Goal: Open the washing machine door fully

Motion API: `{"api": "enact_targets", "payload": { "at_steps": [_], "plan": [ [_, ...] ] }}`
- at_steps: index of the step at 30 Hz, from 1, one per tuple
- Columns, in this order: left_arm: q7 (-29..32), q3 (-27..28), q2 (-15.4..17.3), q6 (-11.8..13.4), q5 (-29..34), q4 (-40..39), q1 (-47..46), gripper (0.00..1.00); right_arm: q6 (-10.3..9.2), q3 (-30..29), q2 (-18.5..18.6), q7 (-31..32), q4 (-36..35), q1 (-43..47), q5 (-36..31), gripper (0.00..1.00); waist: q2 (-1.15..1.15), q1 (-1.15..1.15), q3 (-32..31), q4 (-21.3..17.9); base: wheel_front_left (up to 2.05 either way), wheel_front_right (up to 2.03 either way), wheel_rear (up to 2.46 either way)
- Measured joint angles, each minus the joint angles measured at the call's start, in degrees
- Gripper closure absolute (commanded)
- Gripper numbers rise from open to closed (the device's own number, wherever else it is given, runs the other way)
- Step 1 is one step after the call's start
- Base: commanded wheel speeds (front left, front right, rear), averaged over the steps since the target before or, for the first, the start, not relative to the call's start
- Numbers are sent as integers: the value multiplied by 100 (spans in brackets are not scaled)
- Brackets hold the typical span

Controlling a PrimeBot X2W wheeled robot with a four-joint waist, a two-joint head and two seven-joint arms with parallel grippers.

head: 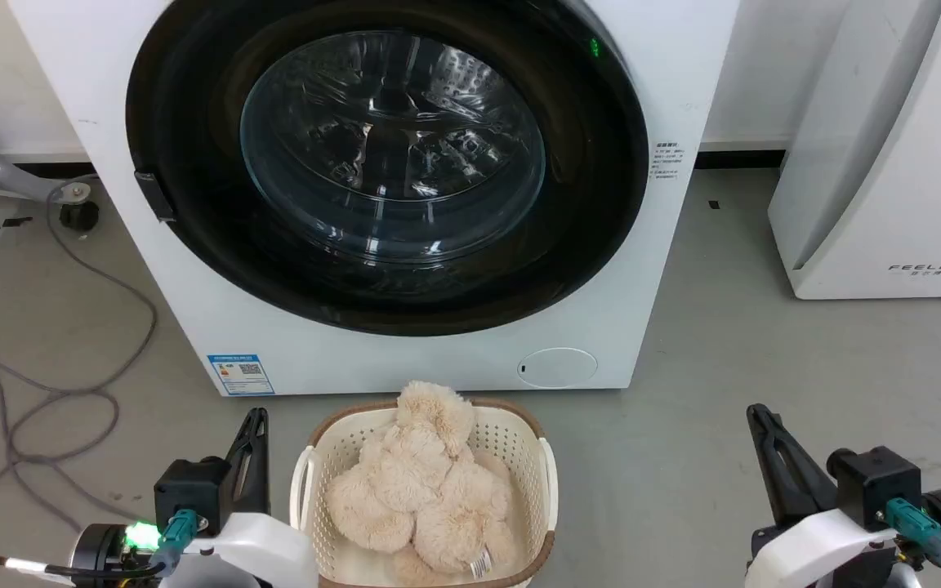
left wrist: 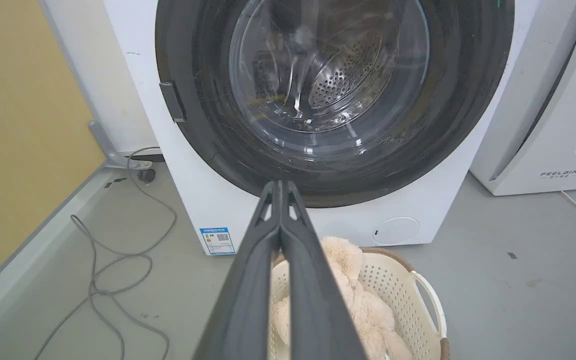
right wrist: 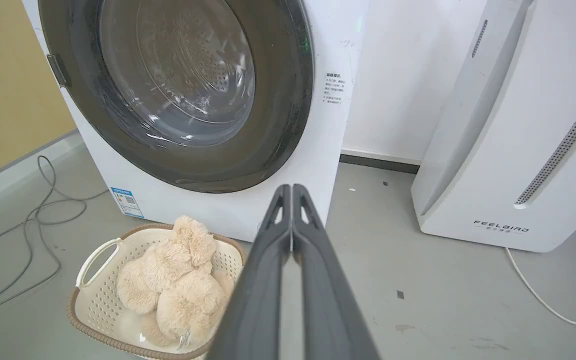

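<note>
The white washing machine (head: 340,359) stands straight ahead, its round glossy black door (head: 593,204) flat against the front, with the clear glass bowl window (head: 393,147) at its centre. A small black handle (head: 153,194) sits at the door's left rim. My left gripper (head: 256,418) rests low at the left, fingers pressed together and holding nothing; its tips (left wrist: 279,186) point at the door's lower rim from a distance. My right gripper (head: 760,415) rests low at the right, also shut and empty, with its tips (right wrist: 290,189) near the machine's right corner.
A cream laundry basket (head: 548,474) holding a beige plush toy (head: 421,490) sits on the floor between my grippers, just before the machine. A white FEELBIRD appliance (head: 887,163) stands to the right. Grey cables (head: 46,400) loop over the floor at the left.
</note>
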State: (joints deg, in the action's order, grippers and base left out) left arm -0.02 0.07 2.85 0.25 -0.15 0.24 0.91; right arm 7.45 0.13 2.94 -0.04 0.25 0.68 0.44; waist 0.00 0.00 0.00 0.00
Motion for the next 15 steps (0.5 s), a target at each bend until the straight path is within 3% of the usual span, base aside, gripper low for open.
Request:
{"api": "enact_targets", "payload": {
  "at_steps": [15],
  "plan": [
    [0, -1, 0, 0, 0, -1, 0, 100, 0, -2, 0, 0, 0, 0, 0, 100, 0, 0, 0, 0, 0, 0, 0]
  ]
}}
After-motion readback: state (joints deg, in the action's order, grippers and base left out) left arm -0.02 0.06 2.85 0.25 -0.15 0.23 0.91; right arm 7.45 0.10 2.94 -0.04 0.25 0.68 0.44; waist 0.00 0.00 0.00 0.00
